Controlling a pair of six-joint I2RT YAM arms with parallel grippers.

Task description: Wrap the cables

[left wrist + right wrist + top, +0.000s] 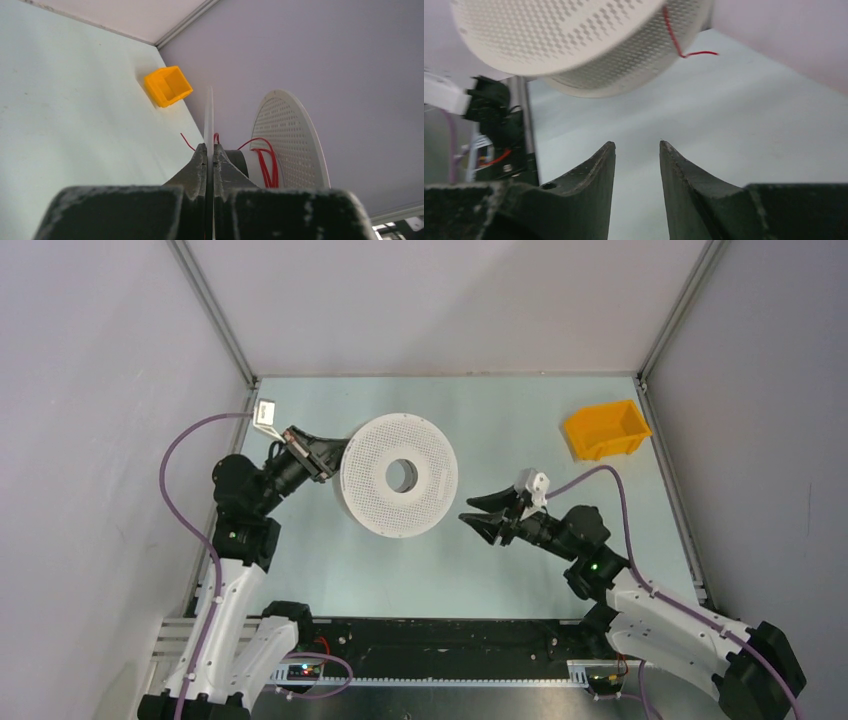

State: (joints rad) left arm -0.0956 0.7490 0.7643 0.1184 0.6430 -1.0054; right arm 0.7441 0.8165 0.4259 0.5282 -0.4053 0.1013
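My left gripper is clamped on the thin edge of one flange of the spool, at the spool's left side. In the left wrist view its fingers are pressed together with the white flange running edge-on between them.

The red cable sits inside the spool, between its 2 perforated flanges. Several strands loop there, and they look slack rather than neatly packed. From the right wrist camera I see the cable crossing the inner face of the farther flange, and a short loose end sticks out past the rim into the air.

My right gripper hovers to the right of the spool, near it but not touching. Its fingers are apart and nothing is between them.

I see no cable trailing across the bench away from the spool, so I judge the winding mostly done. What is left, as I read it, is catching that loose end, laying it around the spool and snugging the slack loops. How many turns lie deeper inside I cannot tell.
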